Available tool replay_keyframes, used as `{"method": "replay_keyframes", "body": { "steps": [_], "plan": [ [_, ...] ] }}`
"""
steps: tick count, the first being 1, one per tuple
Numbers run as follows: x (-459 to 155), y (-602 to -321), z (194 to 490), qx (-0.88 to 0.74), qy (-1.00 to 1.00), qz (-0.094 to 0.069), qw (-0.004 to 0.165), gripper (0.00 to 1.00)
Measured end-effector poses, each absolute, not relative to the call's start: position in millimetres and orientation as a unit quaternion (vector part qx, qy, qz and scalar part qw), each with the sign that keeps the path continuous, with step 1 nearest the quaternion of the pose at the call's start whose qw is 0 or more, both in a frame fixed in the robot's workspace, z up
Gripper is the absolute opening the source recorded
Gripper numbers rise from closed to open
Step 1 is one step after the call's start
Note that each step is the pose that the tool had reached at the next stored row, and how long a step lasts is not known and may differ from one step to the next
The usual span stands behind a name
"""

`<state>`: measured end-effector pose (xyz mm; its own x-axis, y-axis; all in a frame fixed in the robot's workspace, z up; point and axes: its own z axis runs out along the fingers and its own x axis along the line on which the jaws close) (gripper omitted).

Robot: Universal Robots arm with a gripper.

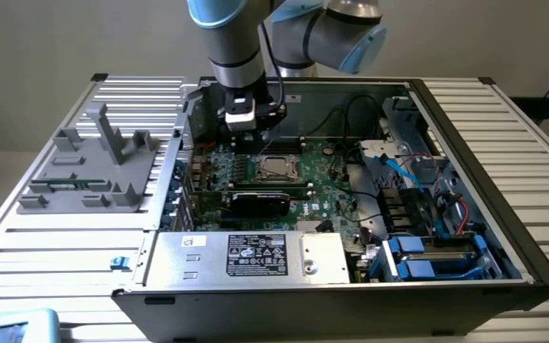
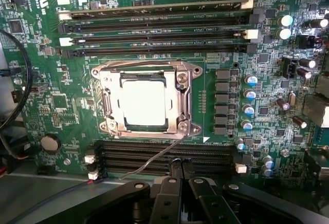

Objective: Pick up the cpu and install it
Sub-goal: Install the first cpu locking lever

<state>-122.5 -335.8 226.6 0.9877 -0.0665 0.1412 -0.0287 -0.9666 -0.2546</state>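
Where it sits, cpu (image 2: 144, 102) lies flat.

arm (image 1: 234, 50): vertical, pointing down | claw (image 2: 182, 166): closed (fingertips (image 2: 175, 171) meeting)

One cpu (image 2: 144, 103), one black card (image 1: 260, 202), one silver box (image 1: 246, 255), one grey rack (image 1: 94, 171)

Uneven light.
The chip (image 2: 144, 102) glares white, the table (image 1: 503, 121) looks bright, and the inside of the computer box (image 1: 332, 307) lies in darker shade.
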Motion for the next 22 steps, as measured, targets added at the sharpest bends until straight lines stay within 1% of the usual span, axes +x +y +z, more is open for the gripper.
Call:
{"method": "replay_keyframes", "body": {
  "steps": [6,11,17,22],
  "plan": [
    [-123,-336,225,-0.989,0.026,-0.075,0.127,0.11],
    [-126,-336,221,-0.988,0.025,-0.09,0.127,0.11],
    [-131,-336,214,-0.987,0.026,-0.096,0.128,0.11],
    [-132,-336,211,-0.986,0.029,-0.097,0.13,0.11]
  ]
}}
